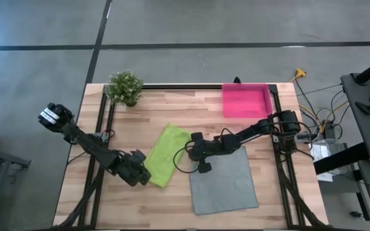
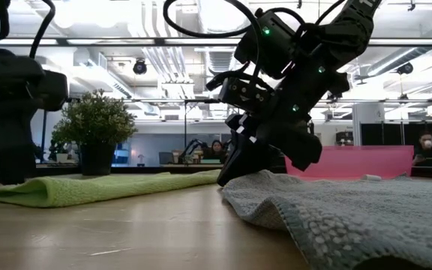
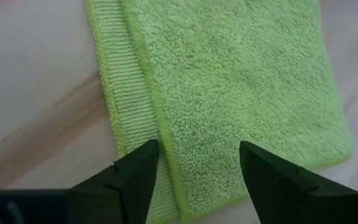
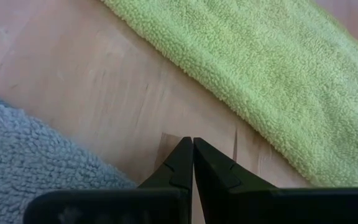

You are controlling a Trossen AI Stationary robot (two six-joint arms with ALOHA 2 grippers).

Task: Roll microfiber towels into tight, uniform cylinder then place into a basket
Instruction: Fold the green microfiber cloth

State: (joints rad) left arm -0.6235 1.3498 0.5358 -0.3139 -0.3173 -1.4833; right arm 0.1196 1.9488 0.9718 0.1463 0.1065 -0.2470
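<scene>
Towels lie flat on the bench: green towel (image 1: 167, 154) left, folded. We should grip its near edge evenly with the wide left pincer (image 3: 194, 177); the right pincer (image 4: 192, 163) rests closed, empty.

This is a robotics lab inside an open-plan office or workshop hall. The wooden table (image 1: 172, 199) stands on a grey concrete floor (image 1: 37, 77) crossed by dark lines, and black metal rails (image 1: 101, 128) frame the table's edges. Right of the table, loose cables (image 1: 320, 115) run to a dark equipment stand (image 1: 365, 109). Beyond the table, the low view shows an exposed ceiling with ducts and strip lights (image 2: 163, 56), glass partitions, and people seated at desks (image 2: 217, 150). A small potted plant (image 1: 124, 86) sits at the table's far left corner.
</scene>
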